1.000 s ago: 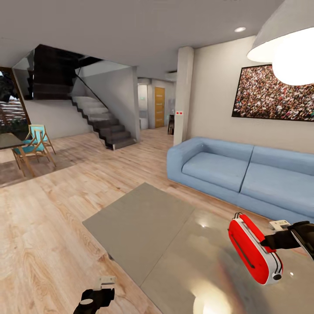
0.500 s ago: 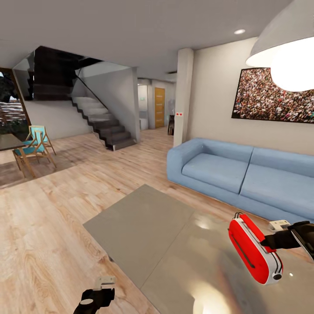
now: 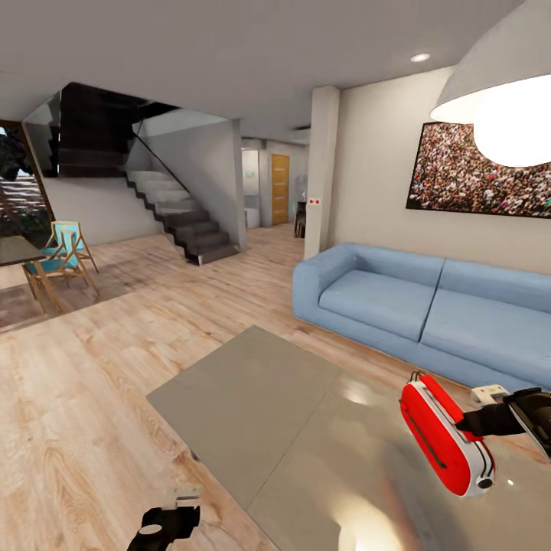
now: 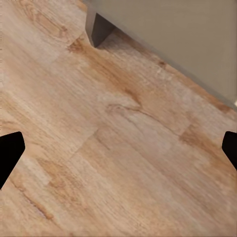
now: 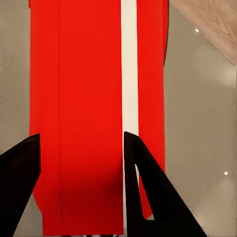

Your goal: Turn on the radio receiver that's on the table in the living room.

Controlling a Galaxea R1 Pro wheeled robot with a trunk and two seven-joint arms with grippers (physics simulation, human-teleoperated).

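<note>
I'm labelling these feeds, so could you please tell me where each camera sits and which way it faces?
Head view: on the robot's head, looking forward and down over the table toward the sofa; left gripper low, right gripper on the radio.
Left wrist view: on the left arm, facing the floor and a table leg; fingertips wide apart.
Right wrist view: on the right arm, facing the radio; fingers around it.
Shared: radio and table.

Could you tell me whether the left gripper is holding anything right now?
No. In the left wrist view the left gripper's fingers stand wide apart, with the bare wood floor between them.
</note>
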